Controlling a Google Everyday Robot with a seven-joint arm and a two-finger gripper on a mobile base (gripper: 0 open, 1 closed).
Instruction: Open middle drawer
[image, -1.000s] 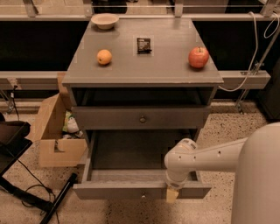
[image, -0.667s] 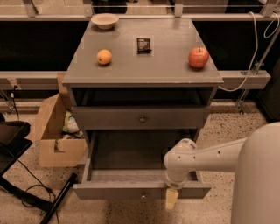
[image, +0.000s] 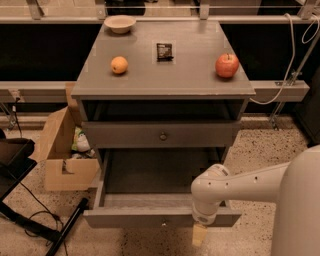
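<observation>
A: Where's the gripper?
B: The tan-tipped gripper (image: 199, 234) hangs just below the front panel of the grey flat-fronted middle drawer (image: 130, 218), right of centre, over the speckled floor (image: 260, 150). The white jointed arm (image: 240, 182) crosses the panel's right end from the right side. Open or closed: can't tell.

A: Drawer state?
B: It's pulled well out, with the dark interior exposed. Its small round knob (image: 162, 223) sits at panel centre, just left of the gripper and not touching it.

A: And above it?
B: A taller grey drawer (image: 125, 135) with the same round knob is pushed in, with a dark open slot over it.

A: What's on the cabinet top?
B: On the flat grey top (image: 165, 80) there's a red apple (image: 227, 65) on the right, an orange fruit (image: 119, 64) on the left and a small dark packet (image: 164, 50) between them, further back. A pale shallow bowl (image: 120, 23) sits at the back left. All are well apart.

A: On the floor?
B: An open brown cardboard box (image: 65, 170) stands just left of the cabinet.
</observation>
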